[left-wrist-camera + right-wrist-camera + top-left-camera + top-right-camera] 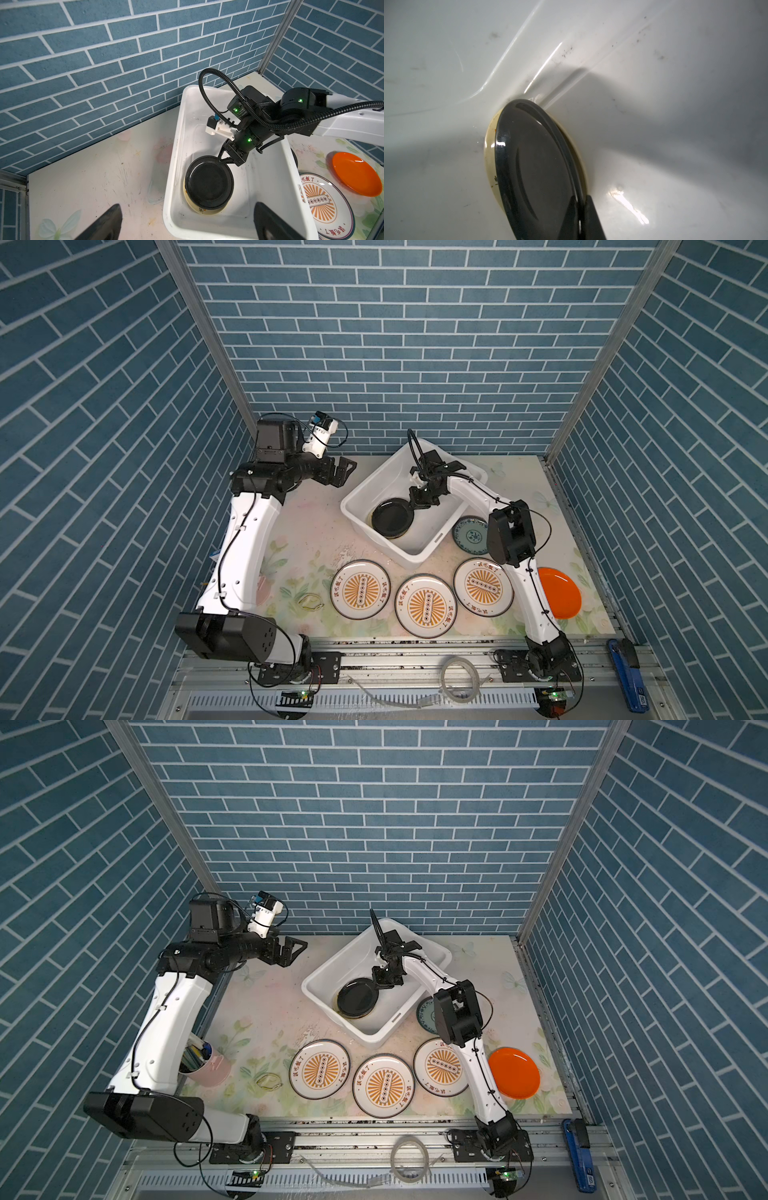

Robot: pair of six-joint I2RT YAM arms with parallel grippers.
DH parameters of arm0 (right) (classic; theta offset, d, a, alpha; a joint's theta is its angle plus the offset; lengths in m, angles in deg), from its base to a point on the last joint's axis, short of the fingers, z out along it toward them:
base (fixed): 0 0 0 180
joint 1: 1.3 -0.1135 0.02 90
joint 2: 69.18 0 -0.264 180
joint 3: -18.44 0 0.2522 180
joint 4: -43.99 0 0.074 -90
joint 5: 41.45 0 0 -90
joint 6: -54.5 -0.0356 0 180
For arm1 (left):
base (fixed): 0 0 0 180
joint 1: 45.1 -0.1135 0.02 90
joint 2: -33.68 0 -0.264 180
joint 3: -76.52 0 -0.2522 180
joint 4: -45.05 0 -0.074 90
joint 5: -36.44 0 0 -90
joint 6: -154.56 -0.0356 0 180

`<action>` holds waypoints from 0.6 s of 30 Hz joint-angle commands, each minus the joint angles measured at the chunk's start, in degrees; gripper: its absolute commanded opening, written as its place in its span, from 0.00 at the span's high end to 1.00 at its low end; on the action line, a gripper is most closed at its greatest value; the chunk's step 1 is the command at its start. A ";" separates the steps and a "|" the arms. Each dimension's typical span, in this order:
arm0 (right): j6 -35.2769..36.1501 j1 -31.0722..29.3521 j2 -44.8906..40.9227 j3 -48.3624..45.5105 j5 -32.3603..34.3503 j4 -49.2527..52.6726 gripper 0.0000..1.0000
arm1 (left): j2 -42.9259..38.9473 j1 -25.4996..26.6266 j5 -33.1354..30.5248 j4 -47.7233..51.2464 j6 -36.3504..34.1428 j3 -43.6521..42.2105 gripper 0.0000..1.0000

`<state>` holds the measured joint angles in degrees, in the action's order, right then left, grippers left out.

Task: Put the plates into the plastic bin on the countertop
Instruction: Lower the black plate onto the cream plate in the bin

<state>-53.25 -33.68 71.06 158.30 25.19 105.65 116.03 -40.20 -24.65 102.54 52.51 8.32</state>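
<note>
The black plate (pixel 391 517) lies inside the plastic bin (pixel 358 496), stacked on a pale yellow plate (pixel 204 210) whose edge peeks out beneath it, and the right tool (pixel 411 511) is pinched shut on the black plate's rim on the side farther from the bin's near-left wall. The right wrist view shows the black plate (pixel 537 166) sitting slightly proud of the yellow one, close to the bin's inner corner fold. By my reading the step in hand is the release: the plate looks nearly seated, so the tool should part its jaws only once the free edge rests on the plate below, then lift straight up and clear the bin wall before swinging away, so the rim is not dragged and the stack not nudged. Outside the bin, the teal-patterned plate (pixel 470 536) lies just beside its right wall, partly under the right arm. Three sunburst plates (pixel 360 589) (pixel 426 605) (pixel 482 587) lie in a row on the bench (pixel 316 506) in front of the bin, and the orange plate (pixel 561 593) sits beyond them to the right. The left tool (pixel 343 472) hangs above the bench left of the bin, jaws spread wide and empty. Five plates remain to move, I judge.
</note>
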 commanded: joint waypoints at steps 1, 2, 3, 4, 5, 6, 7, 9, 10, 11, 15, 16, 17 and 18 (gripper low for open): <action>-0.35 -0.47 1.80 1.81 -0.29 0.96 0.98 | -0.74 0.01 -0.17 -0.86 0.01 0.01 0.00; -0.36 -0.40 1.94 2.03 -0.37 1.13 0.97 | -0.79 -0.03 -0.17 -0.92 0.10 -0.04 0.00; -0.35 -0.40 2.12 2.18 -0.38 1.23 0.97 | -0.79 0.01 -0.16 -0.87 0.06 0.03 0.00; -0.35 -0.43 2.25 2.22 -0.38 1.31 0.96 | -0.79 -0.03 -0.19 -0.89 0.09 -0.11 0.01; -0.41 -0.36 2.32 2.39 -0.45 1.30 0.96 | -0.78 0.01 -0.14 -0.82 0.09 -0.04 0.01; -0.35 -0.41 2.42 2.48 -0.46 1.38 0.95 | -0.79 0.01 -0.16 -0.83 0.18 0.01 0.00; -0.39 -0.41 2.43 2.50 -0.46 1.41 0.94 | -0.79 -0.05 -0.14 -0.79 0.19 0.05 0.00; -0.35 -0.40 2.56 2.59 -0.38 1.53 0.93 | -0.78 0.01 -0.13 -0.83 0.18 -0.01 0.00; -0.35 -0.40 2.64 2.70 -0.35 1.56 0.92 | -0.79 -0.05 -0.01 -0.75 0.16 0.04 0.01; -0.35 -0.42 2.71 2.66 -0.38 1.71 0.91 | -0.83 -0.03 -0.08 -0.75 0.27 0.13 0.00; -0.26 -0.42 2.76 2.81 -0.29 2.06 0.87 | -0.87 -0.07 0.26 -0.66 0.28 0.04 0.00; -0.28 -0.36 2.76 2.87 -0.28 2.13 0.87 | -0.92 -0.07 0.31 -0.74 0.29 -0.01 0.00; -0.17 -0.40 2.80 2.87 -0.29 2.26 0.87 | -1.03 -0.10 0.39 -0.72 0.34 0.02 0.00; -0.11 -0.40 2.78 2.81 -0.20 2.41 0.86 | -1.04 -0.10 0.36 -0.75 0.35 0.04 0.00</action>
<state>-53.65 -33.70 72.62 159.87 24.69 106.40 116.03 -40.22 -24.63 102.54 52.55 8.32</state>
